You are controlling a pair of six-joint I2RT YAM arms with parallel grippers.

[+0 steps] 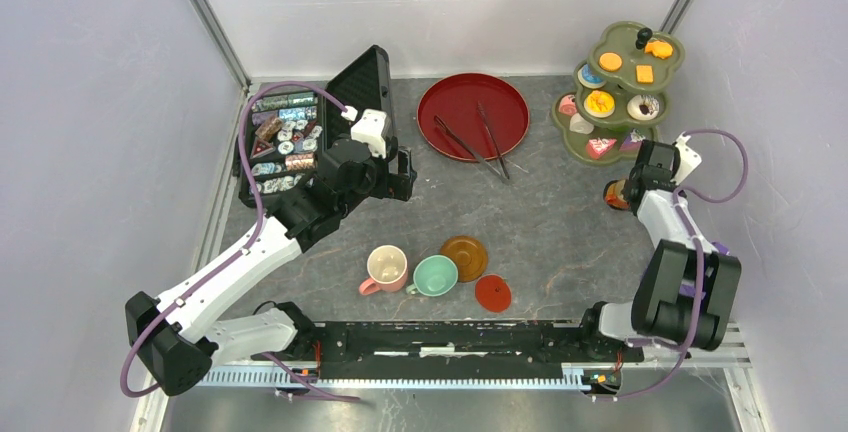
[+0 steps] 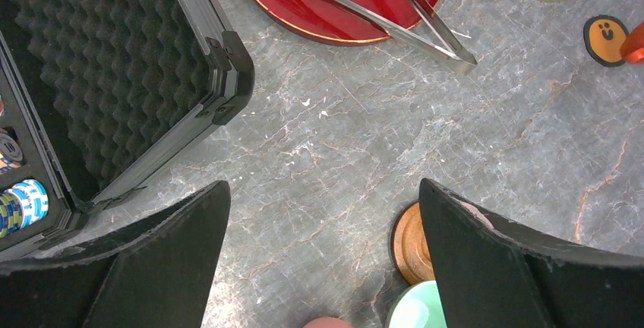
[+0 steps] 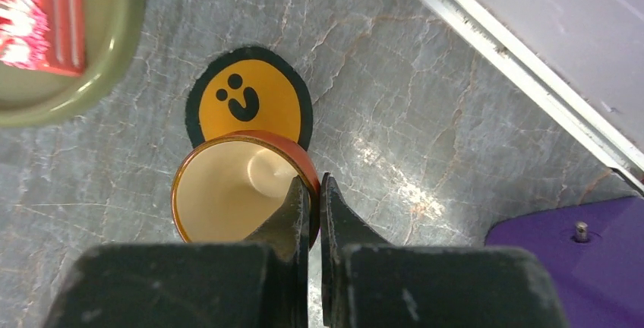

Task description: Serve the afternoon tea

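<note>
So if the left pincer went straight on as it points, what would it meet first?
Likely the bare grey marbled tabletop, between the open black foam-lined case and round brown saucer; depth unclear.

Orange cup [image 3: 222, 195], smiley-faced yellow coaster [image 3: 247, 99]

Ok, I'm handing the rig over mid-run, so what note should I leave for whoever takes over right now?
Left gripper open, empty, above bare table beside the black case.
Right gripper shut on the rim of the small orange cup, by the smiley coaster near the tiered stand.
Pastries sit on the stand. Pink cup, mint cup, brown saucer and red saucer stand near centre; no cup on a saucer.
To do: likely pair cups with saucers.
</note>
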